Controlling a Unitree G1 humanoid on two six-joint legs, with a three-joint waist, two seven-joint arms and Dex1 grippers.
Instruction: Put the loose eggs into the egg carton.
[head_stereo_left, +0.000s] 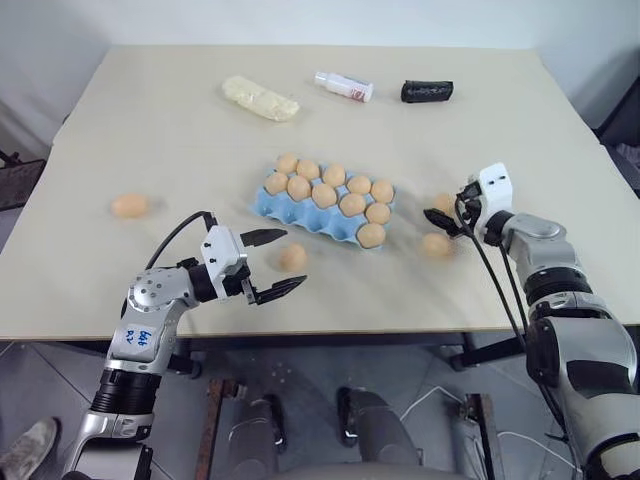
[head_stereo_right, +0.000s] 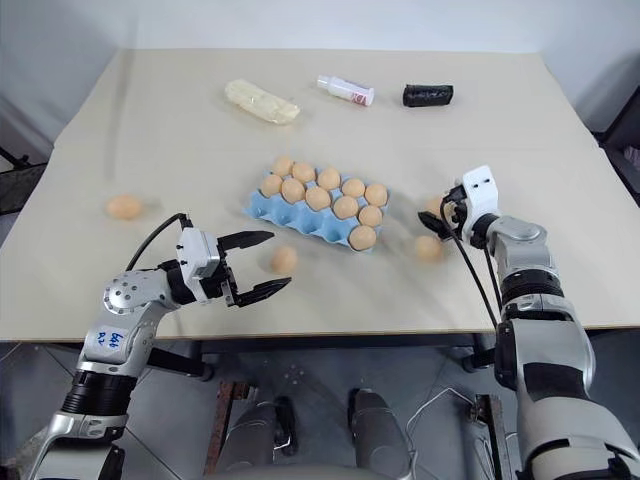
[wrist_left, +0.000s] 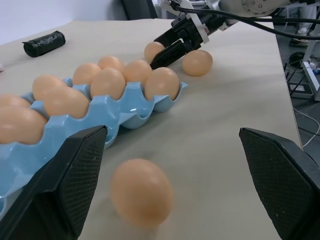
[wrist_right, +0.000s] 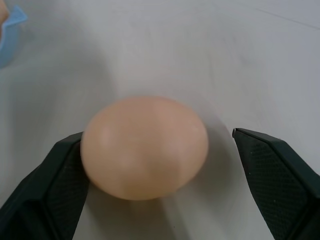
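Egg carton (head_stereo_left: 275, 207) with eleven eggs (head_stereo_left: 352, 204)

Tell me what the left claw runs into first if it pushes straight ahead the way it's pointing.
Probably the right claw, across the table ahead of the open left claw's fingers; the egg carton lies off to one side.
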